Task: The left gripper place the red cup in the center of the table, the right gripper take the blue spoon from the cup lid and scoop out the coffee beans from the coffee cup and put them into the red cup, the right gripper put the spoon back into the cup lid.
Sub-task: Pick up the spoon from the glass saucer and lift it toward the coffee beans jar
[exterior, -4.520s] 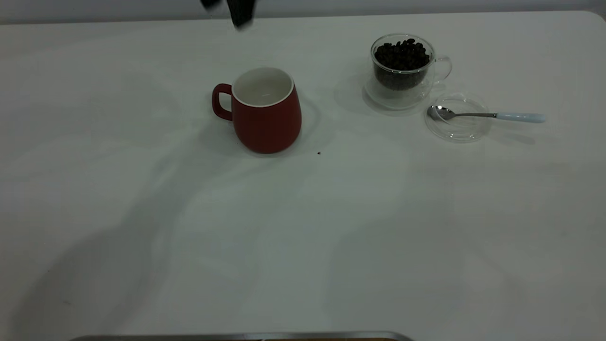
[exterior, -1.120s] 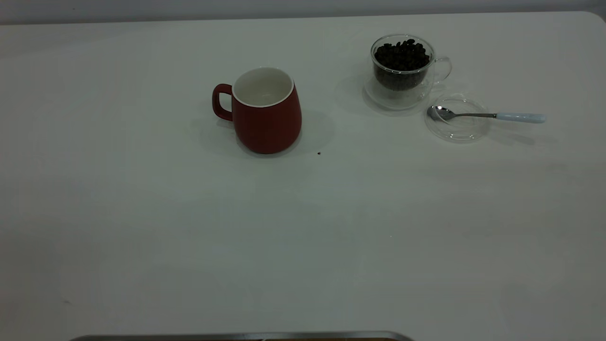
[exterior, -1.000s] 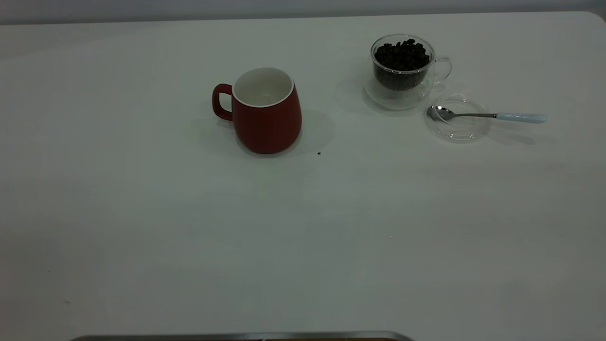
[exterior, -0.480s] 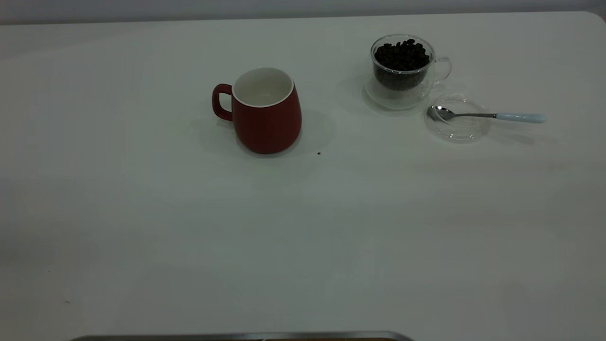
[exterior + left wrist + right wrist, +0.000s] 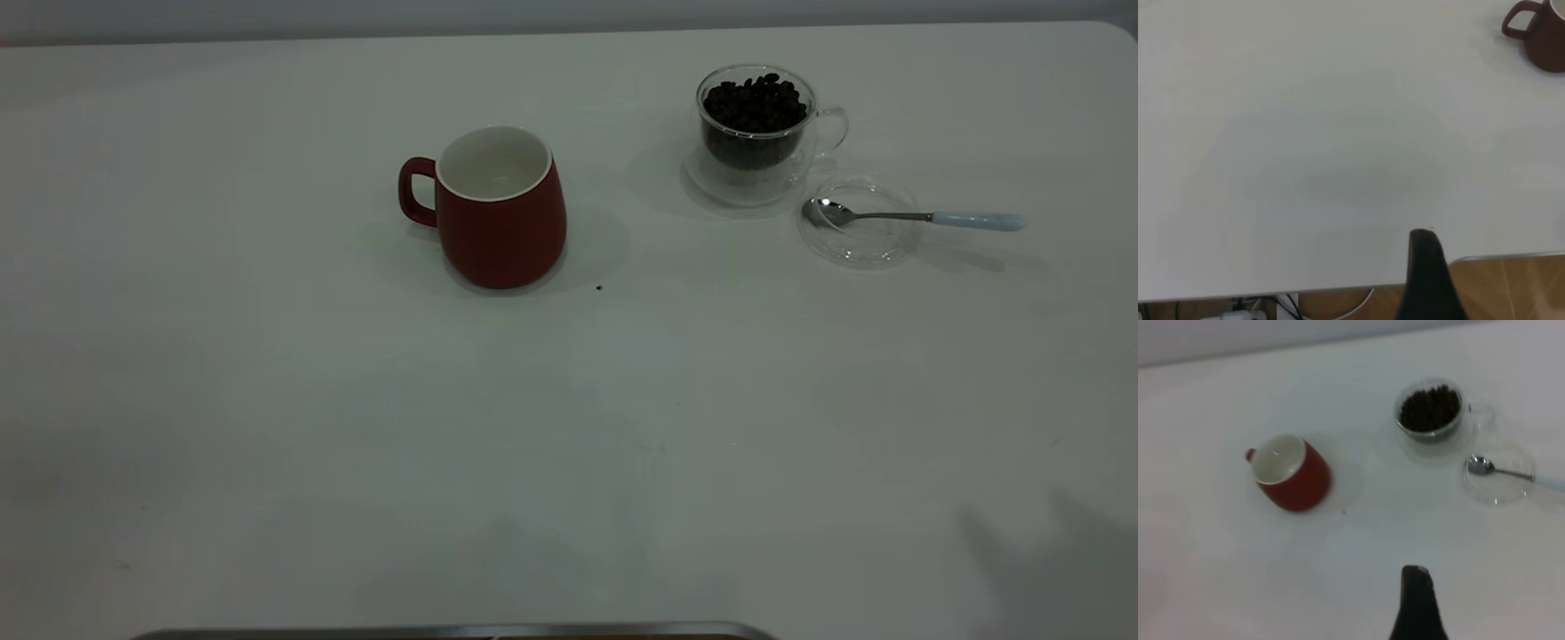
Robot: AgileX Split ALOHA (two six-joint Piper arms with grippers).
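We see the red cup [image 5: 500, 207] upright w/ white inside, mid-table [image 5: 356, 427]; unmoved since earlier, left arm gone from exterior view; can't tell either gripper's state, open or closed.

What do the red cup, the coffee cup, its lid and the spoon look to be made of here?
Red cup: likely ceramic, matte dark red outside, glossy white inside. Coffee cup: clear glass, apparently double-walled, since the coffee beans show through. Cup lid: clear glass or plastic; the table shows through. Blue spoon: shiny metal bowl and neck, pale blue handle, perhaps ceramic or plastic.
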